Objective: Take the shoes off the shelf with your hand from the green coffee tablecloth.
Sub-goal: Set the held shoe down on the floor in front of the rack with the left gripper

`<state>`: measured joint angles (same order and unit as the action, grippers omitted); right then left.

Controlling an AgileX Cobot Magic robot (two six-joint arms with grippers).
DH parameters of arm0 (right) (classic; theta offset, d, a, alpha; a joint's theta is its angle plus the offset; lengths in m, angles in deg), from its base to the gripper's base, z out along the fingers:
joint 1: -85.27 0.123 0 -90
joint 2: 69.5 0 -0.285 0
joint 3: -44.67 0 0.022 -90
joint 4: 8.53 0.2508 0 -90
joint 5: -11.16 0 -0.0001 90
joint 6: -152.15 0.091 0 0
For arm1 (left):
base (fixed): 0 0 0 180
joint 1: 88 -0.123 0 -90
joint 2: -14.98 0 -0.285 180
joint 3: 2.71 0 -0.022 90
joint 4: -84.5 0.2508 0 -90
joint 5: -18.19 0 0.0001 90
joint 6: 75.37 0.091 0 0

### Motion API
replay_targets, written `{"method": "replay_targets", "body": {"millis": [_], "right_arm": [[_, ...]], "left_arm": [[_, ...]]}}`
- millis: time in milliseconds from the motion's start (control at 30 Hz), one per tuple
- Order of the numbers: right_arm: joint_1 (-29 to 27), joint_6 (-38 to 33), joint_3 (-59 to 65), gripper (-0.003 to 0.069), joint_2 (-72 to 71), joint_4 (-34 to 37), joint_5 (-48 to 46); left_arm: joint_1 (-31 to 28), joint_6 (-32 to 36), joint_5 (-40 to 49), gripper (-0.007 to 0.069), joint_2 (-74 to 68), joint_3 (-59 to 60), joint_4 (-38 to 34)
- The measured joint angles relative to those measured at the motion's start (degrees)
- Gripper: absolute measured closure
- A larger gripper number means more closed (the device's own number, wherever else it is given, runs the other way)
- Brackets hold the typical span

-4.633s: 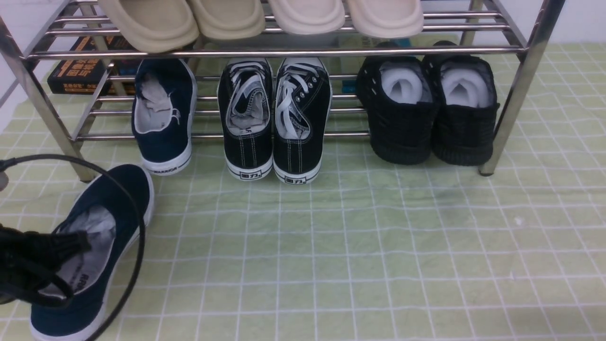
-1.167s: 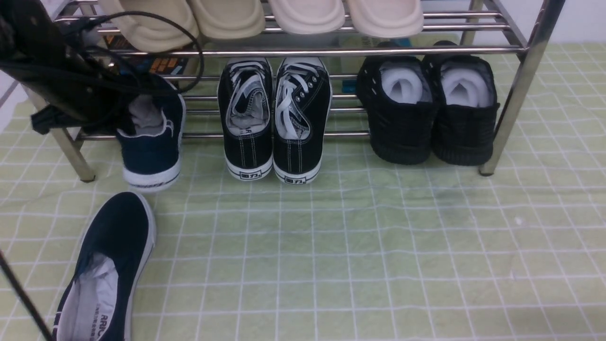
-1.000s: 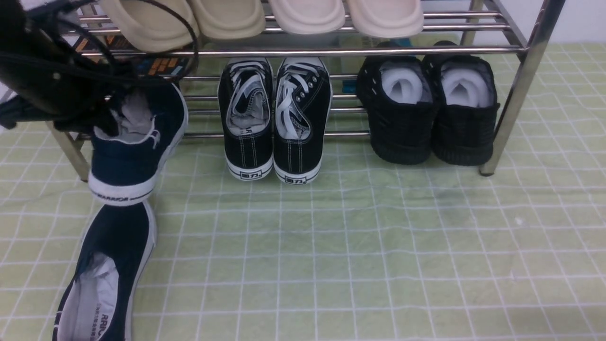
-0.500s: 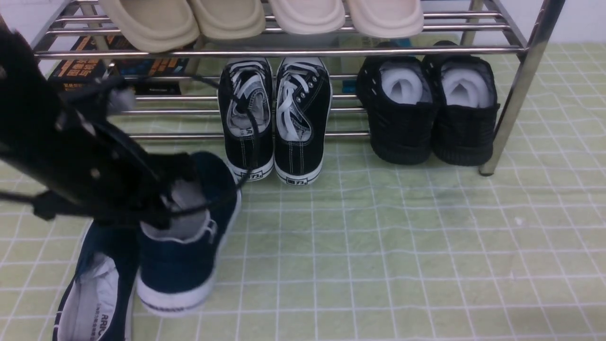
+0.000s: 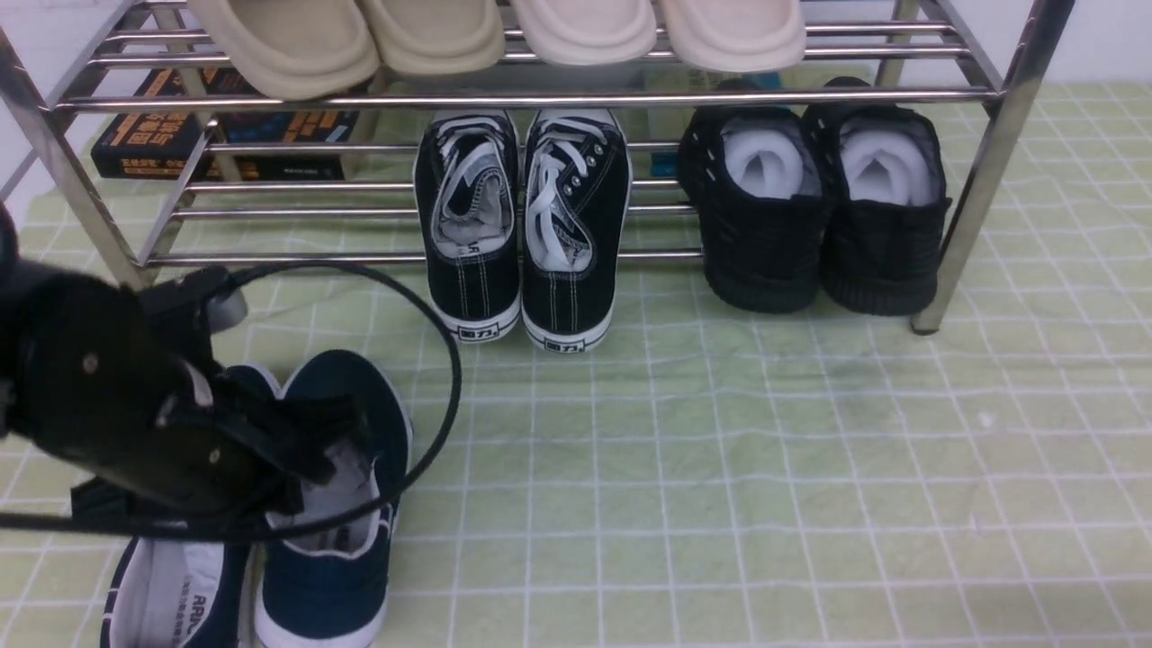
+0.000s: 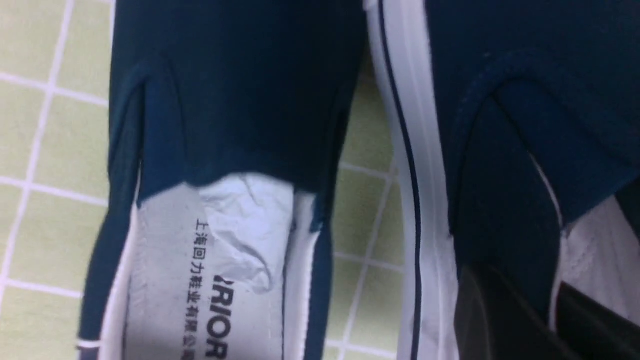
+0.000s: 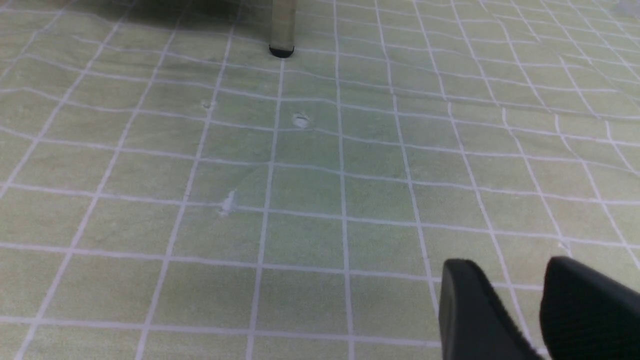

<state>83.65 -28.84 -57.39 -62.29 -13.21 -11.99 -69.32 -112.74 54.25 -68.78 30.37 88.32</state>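
Front view is showing the left tool (image 5: 333, 441) pinching the collar of one navy shoe (image 5: 328, 549), which is lying on the green tablecloth (image 5: 720, 495) just beside its mate (image 5: 171, 594) (both are sitting clear of the shelf (image 5: 540, 97), toes pointing toward it). The right tool (image 7: 515, 280) is hovering over bare cloth, jaws standing slightly apart and gripping nothing.

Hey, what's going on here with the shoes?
The left tool is clamped on the collar of one navy slip-on, holding it low beside its mate on the green cloth. Both navy shoes are off the shelf; the black lace-ups and black knit shoes sit on its lower tier. The right tool hangs over the cloth, holding nothing.
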Motion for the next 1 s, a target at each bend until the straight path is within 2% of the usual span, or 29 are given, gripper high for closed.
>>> {"method": "replay_targets", "body": {"millis": [167,333,567,700,833,1000], "right_arm": [[0.00,0.00,0.00,0.0421,0.00,0.00,0.00],[0.00,0.00,0.00,0.0421,0.00,0.00,0.00],[0.00,0.00,0.00,0.0421,0.00,0.00,0.00],[0.00,0.00,0.00,0.0421,0.00,0.00,0.00],[0.00,0.00,0.00,0.0421,0.00,0.00,0.00],[0.00,0.00,0.00,0.0421,0.00,0.00,0.00]], "left_arm": [[0.00,-1.53,-4.85,0.0596,0.30,2.89,0.40],[0.00,-0.88,-5.77,0.0596,0.41,3.15,0.51],[0.00,6.28,-6.03,0.0596,0.41,3.16,-2.37],[0.00,12.42,-6.28,0.0596,0.41,3.21,-8.19],[0.00,15.42,-6.70,0.0596,1.20,3.26,-10.40],[0.00,16.27,-7.53,0.0593,4.03,3.26,-9.83]]}}
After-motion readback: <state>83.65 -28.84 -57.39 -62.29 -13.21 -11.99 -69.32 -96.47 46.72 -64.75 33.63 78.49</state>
